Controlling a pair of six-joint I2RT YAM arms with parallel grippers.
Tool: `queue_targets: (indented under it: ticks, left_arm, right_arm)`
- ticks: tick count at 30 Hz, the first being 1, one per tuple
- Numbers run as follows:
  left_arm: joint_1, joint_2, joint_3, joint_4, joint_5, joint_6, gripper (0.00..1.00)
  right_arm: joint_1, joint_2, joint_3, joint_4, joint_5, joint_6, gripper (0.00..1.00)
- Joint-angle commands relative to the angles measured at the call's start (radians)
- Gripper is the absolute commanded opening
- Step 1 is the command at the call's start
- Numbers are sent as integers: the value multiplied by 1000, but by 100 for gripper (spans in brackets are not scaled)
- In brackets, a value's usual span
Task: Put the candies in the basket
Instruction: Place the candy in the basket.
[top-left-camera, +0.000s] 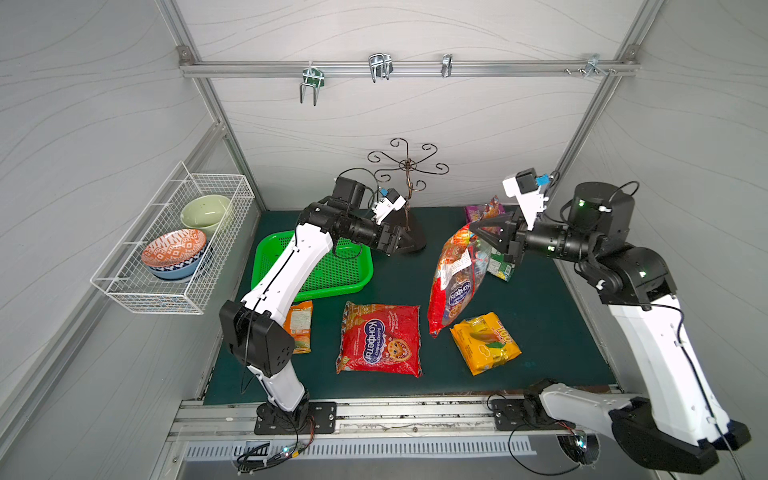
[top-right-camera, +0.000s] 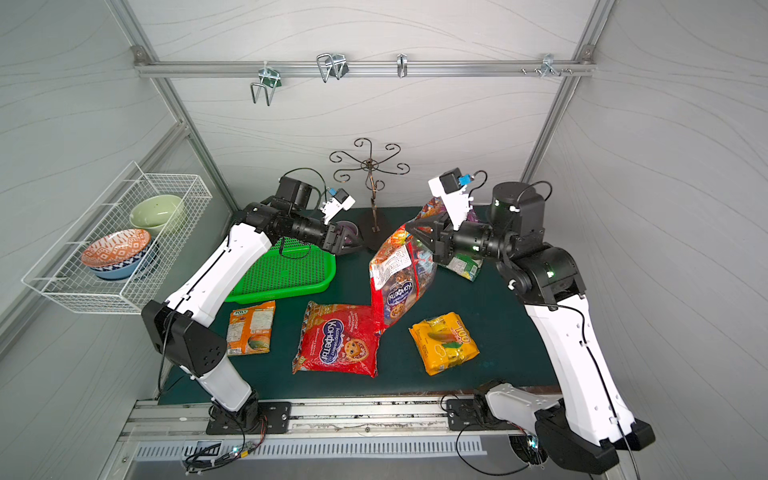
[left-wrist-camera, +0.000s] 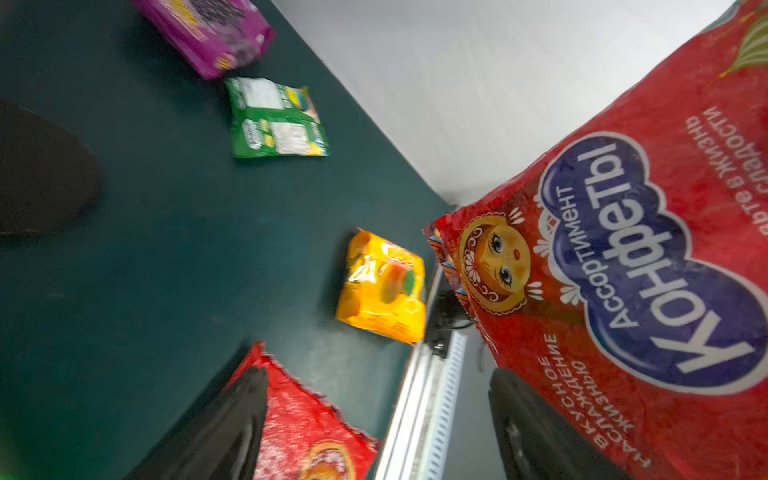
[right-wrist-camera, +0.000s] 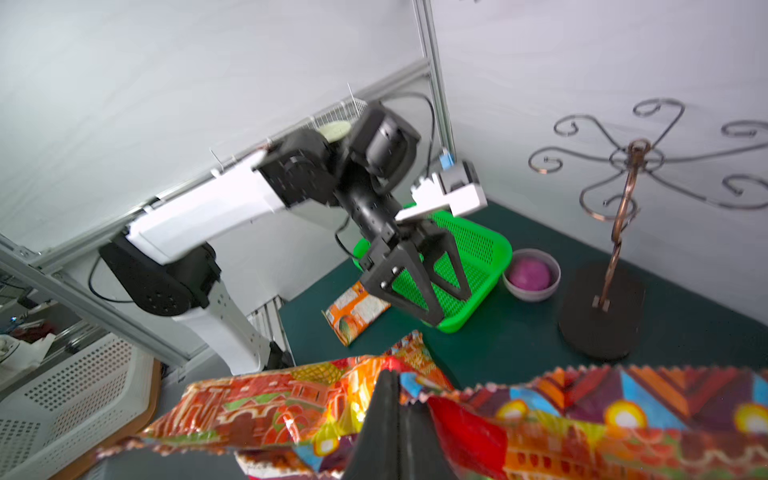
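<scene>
- The large red glossy candy bag (top-left-camera: 453, 282) hangs over the table's right half, its top seam clamped tight in my right claw (top-left-camera: 473, 227).
- The bright green mesh basket (top-left-camera: 345, 270) sits far-left; my left claw (right-wrist-camera: 449, 308) gapes by its far-right corner, holding nothing.
- A flat red bag (top-left-camera: 380, 338), orange bag (top-left-camera: 301, 324) and yellow bag (top-left-camera: 484, 343) line the front edge.
- The green bag (top-left-camera: 500, 266) and purple bag (top-left-camera: 478, 212), far-right, are half hidden behind the hanging one.

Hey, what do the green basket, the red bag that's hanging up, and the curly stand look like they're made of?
Basket: likely molded plastic, bright and slightly shiny, with a perforated grid floor.
Held red bag: thin glossy plastic film, crinkled, with glare and a zigzag-cut edge.
Stand: probably metal, with thin coppery wire bent into curls above a dark matte base.
</scene>
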Motion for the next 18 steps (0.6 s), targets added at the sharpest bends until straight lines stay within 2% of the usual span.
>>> queue_targets:
  ticks: [1, 5, 10, 12, 14, 16, 18]
  left_arm:
    - [4, -13, -129, 423, 274, -428, 87]
    - [-11, -18, -270, 780, 311, -766, 89]
    - [-41, -4, -391, 918, 259, -1036, 99]
    - [-46, -5, -457, 1050, 229, -1173, 99]
    - [-53, 6, -502, 1147, 193, -1318, 99]
    - [-56, 20, -504, 1163, 181, -1381, 99]
    - [-53, 34, -479, 1157, 193, -1380, 99]
  right_arm:
    - [4, 0, 84, 244, -28, 104, 0]
    - [4, -3, 73, 309, 14, 149, 0]
    - [4, -4, 42, 346, 69, 159, 0]
    - [4, -4, 25, 349, 114, 174, 0]
    - [4, -3, 12, 335, 213, 225, 0]
    - [-5, -1, -15, 325, 290, 298, 0]
    - [-23, 0, -44, 325, 272, 348, 0]
